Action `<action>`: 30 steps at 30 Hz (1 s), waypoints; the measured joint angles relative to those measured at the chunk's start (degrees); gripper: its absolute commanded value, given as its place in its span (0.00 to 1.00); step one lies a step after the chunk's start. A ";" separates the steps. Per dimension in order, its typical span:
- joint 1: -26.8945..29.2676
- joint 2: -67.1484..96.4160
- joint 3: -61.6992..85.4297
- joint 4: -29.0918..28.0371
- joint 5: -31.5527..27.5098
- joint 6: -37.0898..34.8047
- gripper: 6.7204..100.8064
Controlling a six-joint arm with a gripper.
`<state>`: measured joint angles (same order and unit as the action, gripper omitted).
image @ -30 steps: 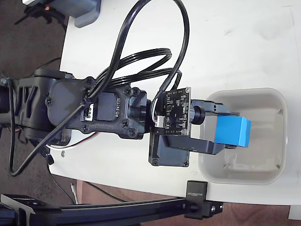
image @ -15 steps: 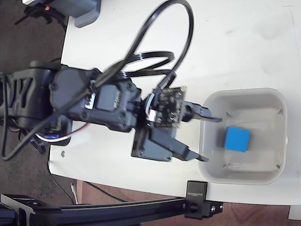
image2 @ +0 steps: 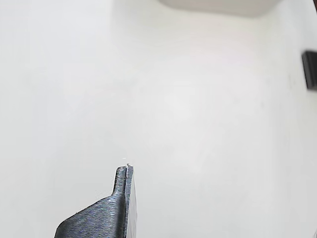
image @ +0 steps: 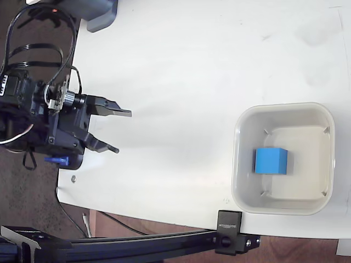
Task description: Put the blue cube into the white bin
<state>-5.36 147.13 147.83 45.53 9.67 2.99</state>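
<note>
cube (image: 271, 161) inside bin (image: 283, 207)

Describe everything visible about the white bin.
The white bin is an off-white, squarish plastic-looking tub with rounded corners, a thick rim and a flat bottom. It sits upright on the white table near its lower right edge in the fixed view. The blue cube rests on its floor. Nothing else touches it.

Counts, fixed view: one cube (image: 270, 161), one bin (image: 283, 111), one table (image: 186, 71), one gripper (image: 123, 131) with two fingers (image: 112, 112). Also one black clamp (image: 233, 232) at the table's lower edge and one grey box (image: 100, 13) at the top edge. Wrist view shows just one finger (image2: 108, 210), one strip of the bin's rim and one dark object at the right edge.
</note>
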 measured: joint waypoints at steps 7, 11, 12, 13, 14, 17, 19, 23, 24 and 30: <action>-3.52 12.13 13.54 -1.93 2.55 2.90 0.99; -3.60 19.25 19.16 -1.76 2.72 1.41 0.99; -3.60 21.53 20.65 -1.58 2.72 1.32 0.99; -3.60 23.82 21.71 -0.97 2.55 1.32 0.99; -3.69 25.31 22.32 -0.53 2.55 1.49 0.99; -5.01 26.37 24.35 -0.53 2.90 2.02 0.99; -5.01 26.37 24.96 -0.53 2.72 1.58 0.99; -5.01 26.37 24.96 -0.53 1.49 0.35 0.99; -5.01 26.37 24.96 -0.53 1.32 0.35 0.99; -4.92 26.37 24.96 -0.53 1.14 0.35 0.99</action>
<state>-10.28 173.50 172.79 45.00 10.81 3.34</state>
